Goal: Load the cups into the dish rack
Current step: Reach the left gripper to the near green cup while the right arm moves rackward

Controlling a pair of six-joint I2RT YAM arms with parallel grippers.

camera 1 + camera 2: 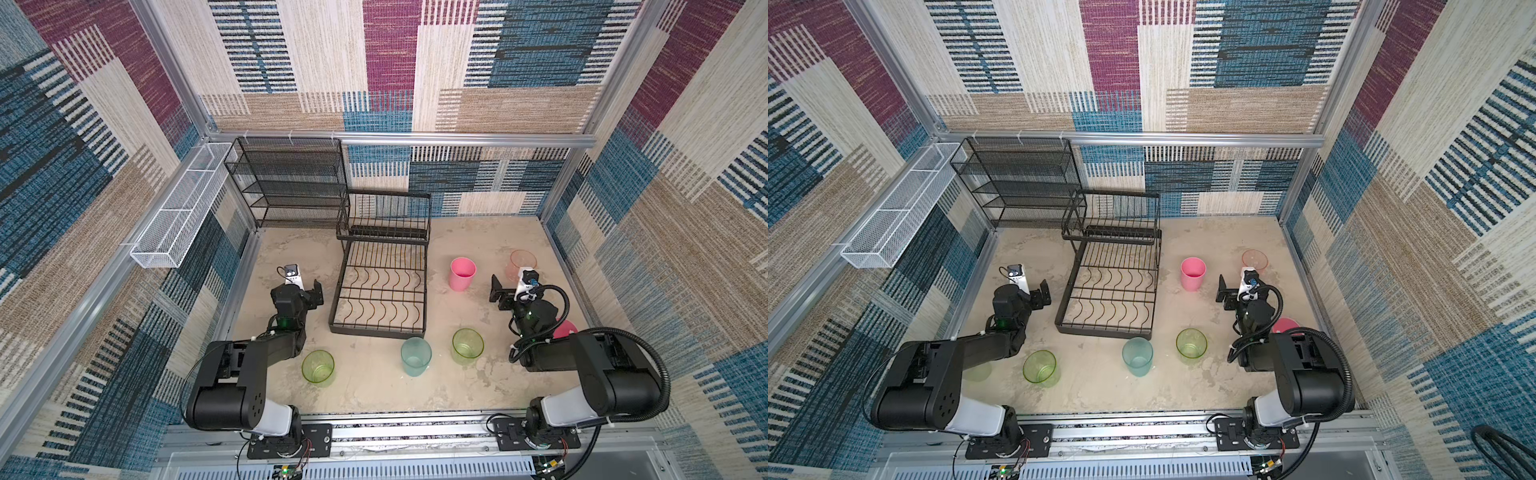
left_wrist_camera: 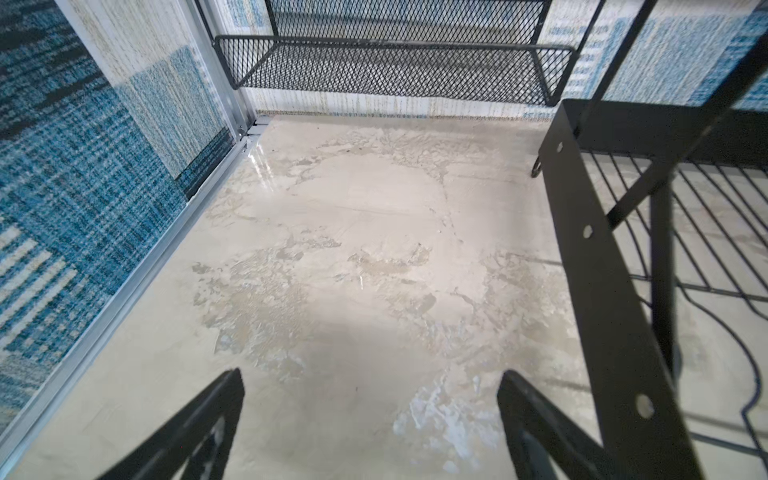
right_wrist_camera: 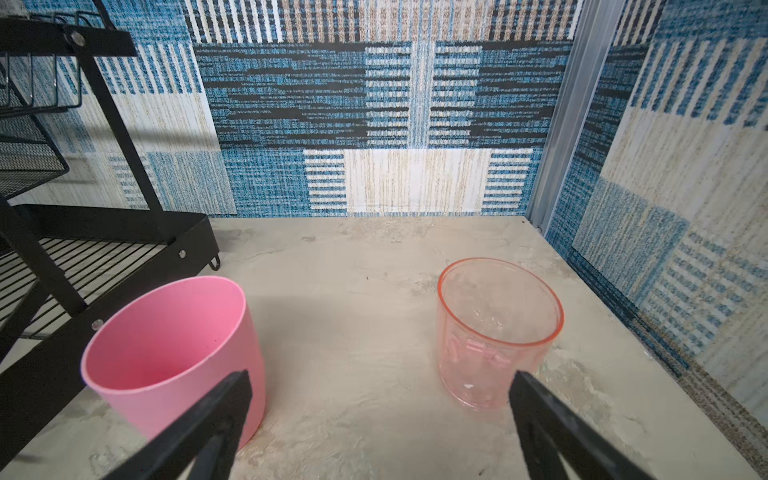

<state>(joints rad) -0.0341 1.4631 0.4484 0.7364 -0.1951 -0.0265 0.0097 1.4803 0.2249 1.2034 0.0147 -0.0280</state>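
The black dish rack (image 1: 376,332) stands mid-table with nothing in it. Several cups stand upright around it. An opaque pink cup (image 1: 462,273) and a clear pink cup (image 1: 523,262) are to its right. A second opaque pink cup (image 1: 565,328) is half hidden behind the right arm. Two green cups (image 1: 467,345) (image 1: 318,366) and a teal cup (image 1: 415,355) stand in front. My left gripper (image 1: 318,293) is open and empty beside the rack's left side (image 2: 590,249). My right gripper (image 3: 381,374) is open, short of the pink cup (image 3: 166,353) and the clear pink cup (image 3: 494,328).
A tall black mesh shelf unit (image 1: 286,183) hangs at the back left, behind the rack. A long white mesh basket (image 1: 178,212) hangs on the left wall rail. Another green cup (image 1: 978,370) shows partly behind the left arm. Patterned walls enclose the table.
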